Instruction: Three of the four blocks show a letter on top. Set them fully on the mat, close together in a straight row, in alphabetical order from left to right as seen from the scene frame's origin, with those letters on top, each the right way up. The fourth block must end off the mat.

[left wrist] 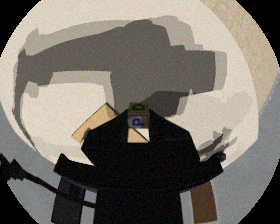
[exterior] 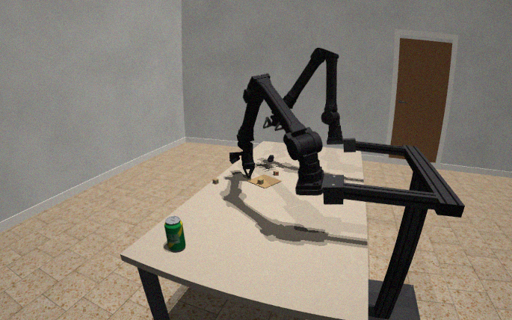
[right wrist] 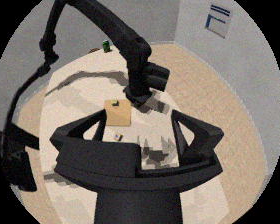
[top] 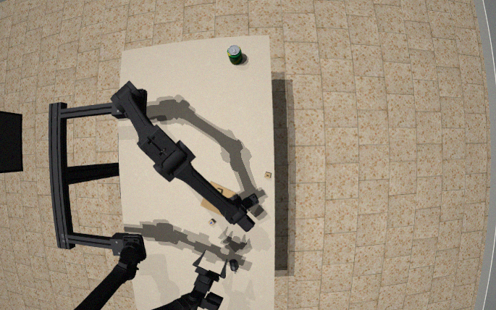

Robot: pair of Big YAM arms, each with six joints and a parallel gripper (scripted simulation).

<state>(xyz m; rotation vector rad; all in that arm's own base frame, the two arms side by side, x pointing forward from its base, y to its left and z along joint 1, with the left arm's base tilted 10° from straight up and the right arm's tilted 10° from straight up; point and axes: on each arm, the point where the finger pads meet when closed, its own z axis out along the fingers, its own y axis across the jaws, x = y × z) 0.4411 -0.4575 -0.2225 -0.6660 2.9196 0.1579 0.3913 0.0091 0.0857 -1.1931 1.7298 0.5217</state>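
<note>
My left gripper [exterior: 248, 176] [left wrist: 138, 112] is low beside the mat [top: 208, 204] [exterior: 272, 181] [left wrist: 97, 123] [right wrist: 124, 118], shut on a block [left wrist: 138, 115] whose faces show a green D and a blue P. One block [top: 219, 190] [exterior: 260, 181] [right wrist: 115, 102] sits on the mat, partly behind the left arm in the top view. Another block [top: 211, 221] [exterior: 276, 173] [right wrist: 118, 137] with a bluish mark lies off the mat. A block [top: 267, 174] [exterior: 215, 181] with a dark X-like mark lies near the table's edge. My right gripper [top: 215, 256] [right wrist: 138, 112] is open, empty and raised.
A green can [top: 234, 56] [exterior: 175, 235] [right wrist: 106, 46] stands at the far end of the table from the right arm. A small dark object [top: 234, 264] [exterior: 270, 158] lies near the right gripper. The left arm reaches over the mat in the top view.
</note>
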